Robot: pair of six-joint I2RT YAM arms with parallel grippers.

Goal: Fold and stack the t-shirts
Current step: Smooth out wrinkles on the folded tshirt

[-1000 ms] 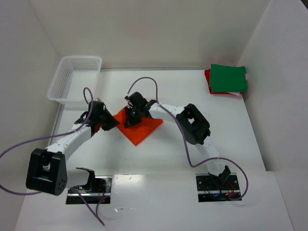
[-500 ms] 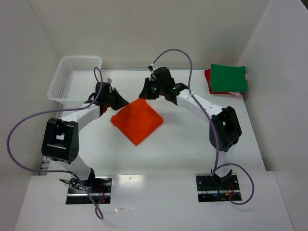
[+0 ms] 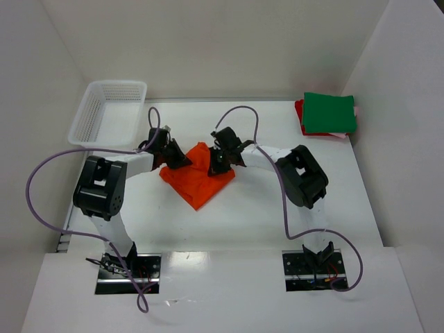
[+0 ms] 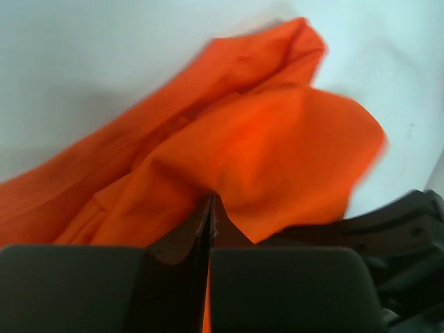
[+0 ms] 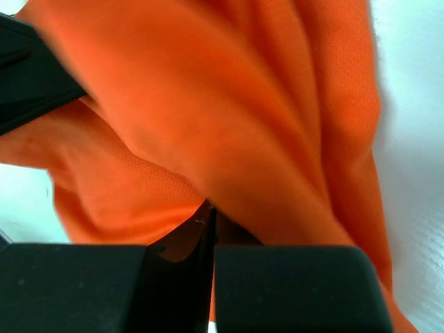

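Shirt: bright orange cloth t-shirt (image 3: 199, 187), bunched mid-way on the white table (image 3: 263, 215); its raised far edge runs left-right, body trailing toward the arm bases.
Left gripper (image 3: 177, 159): clamped on that edge's left end.
Right gripper (image 3: 216, 164): pinching the right end, seemingly; cloth fills its wrist view.
Stack: green-topped pile of folded cloth shirts (image 3: 329, 113), far-right corner, nearer the right arm.

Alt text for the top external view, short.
The left fingers and right fingers are shut on a crumpled orange t-shirt in the middle. A white mesh basket sits at far left; a stack of folded shirts, green on top, at far right.
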